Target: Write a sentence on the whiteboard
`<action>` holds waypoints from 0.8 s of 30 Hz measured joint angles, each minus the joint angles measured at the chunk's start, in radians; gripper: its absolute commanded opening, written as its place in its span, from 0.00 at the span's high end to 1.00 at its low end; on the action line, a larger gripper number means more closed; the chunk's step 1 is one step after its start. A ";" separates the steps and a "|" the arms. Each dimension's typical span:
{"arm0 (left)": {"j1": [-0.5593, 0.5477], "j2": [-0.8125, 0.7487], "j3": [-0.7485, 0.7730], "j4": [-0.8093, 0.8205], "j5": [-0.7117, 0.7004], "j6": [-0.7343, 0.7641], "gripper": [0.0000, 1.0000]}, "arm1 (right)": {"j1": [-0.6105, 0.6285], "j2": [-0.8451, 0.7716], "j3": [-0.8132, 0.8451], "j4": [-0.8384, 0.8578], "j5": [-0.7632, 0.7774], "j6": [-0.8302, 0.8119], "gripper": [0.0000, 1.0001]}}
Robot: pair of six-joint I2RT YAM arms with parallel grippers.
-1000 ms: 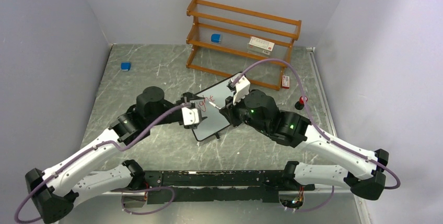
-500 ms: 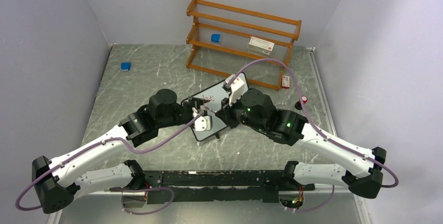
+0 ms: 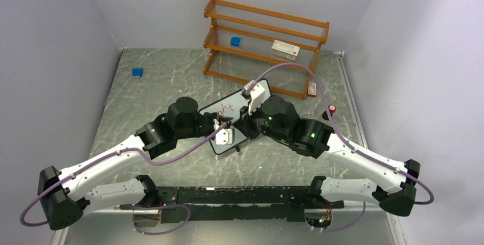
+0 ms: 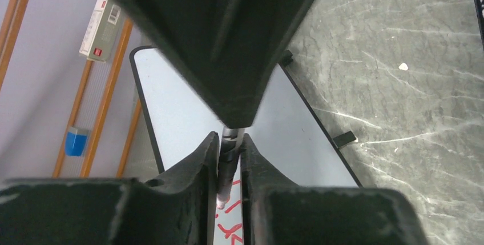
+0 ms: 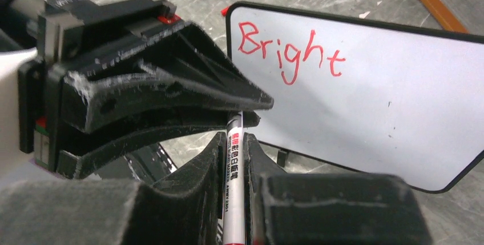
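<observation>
Right now both claws meet over the whiteboard (image 5: 394, 108), which stands on its small black feet near the middle of the tabletop (image 3: 165, 88), just on the near side of the wooden shelf (image 3: 265, 33). The word "Bright" is written across the board's upper left in red.

The right claw (image 5: 234, 153) is pressed together on a white marker (image 5: 234, 188) with red print on its barrel, gripping it along the shaft. The marker's far end runs into the left claw (image 4: 229, 159), whose fingers are pinched close on either side of that thin end, directly above the board's surface.

On the shelf sit a small blue block (image 3: 236, 41) and a white box (image 3: 285, 49). Another blue block (image 3: 137, 72) lies near the tabletop's far left corner. A small red-topped object (image 3: 331, 108) sits close to the right edge.
</observation>
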 measured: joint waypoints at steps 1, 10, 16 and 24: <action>0.000 0.001 -0.001 -0.001 0.002 0.000 0.91 | -0.002 0.000 0.002 0.003 0.000 0.001 1.00; -0.002 -0.003 -0.007 -0.003 0.004 0.008 0.95 | -0.006 0.001 0.008 0.007 -0.002 0.018 0.79; -0.004 -0.009 -0.008 -0.003 0.003 0.008 0.95 | -0.005 0.001 0.008 0.008 -0.013 0.032 0.71; -0.004 -0.010 -0.008 -0.005 0.002 0.016 0.95 | -0.005 0.010 0.019 -0.006 -0.030 0.035 0.68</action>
